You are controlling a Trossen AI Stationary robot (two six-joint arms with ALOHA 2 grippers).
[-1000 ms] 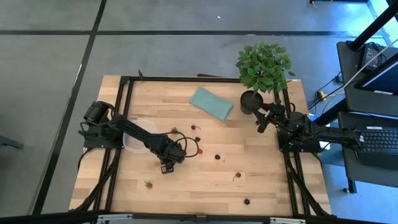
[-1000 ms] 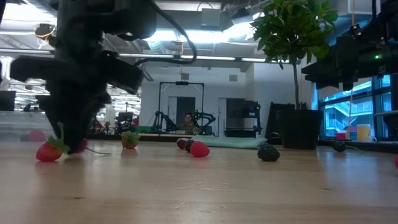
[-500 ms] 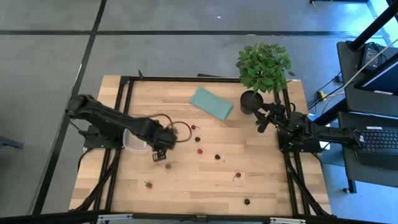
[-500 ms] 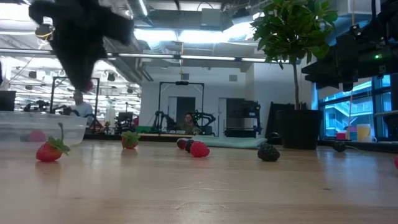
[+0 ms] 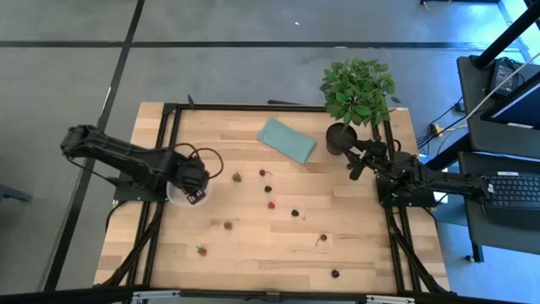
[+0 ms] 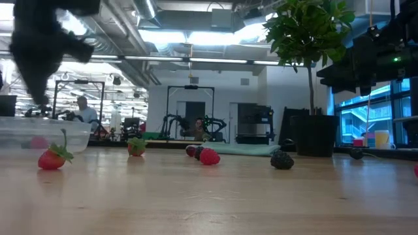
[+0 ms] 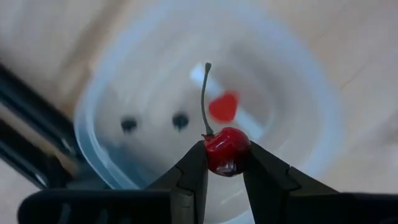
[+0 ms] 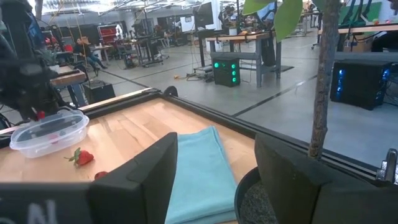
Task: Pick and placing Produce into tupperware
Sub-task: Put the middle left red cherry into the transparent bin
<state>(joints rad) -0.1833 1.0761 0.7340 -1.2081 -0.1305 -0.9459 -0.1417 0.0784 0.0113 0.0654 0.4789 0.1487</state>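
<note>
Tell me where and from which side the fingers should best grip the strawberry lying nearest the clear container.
Probably grip the strawberry across its red body, descending from above: it lies low on the table beside the container, its green top raised, with bare wood around it.

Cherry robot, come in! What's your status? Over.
Left gripper shut on cherry, above the tub. Right gripper open, parked by the plant pot. Three pieces already in tub. Nothing in the way.

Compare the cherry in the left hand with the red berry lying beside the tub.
The cherry is held over the tub by the left hand; the berry lies on the table. The cherry is round with a thin stem; the berry has green leaves. Both are red.
</note>
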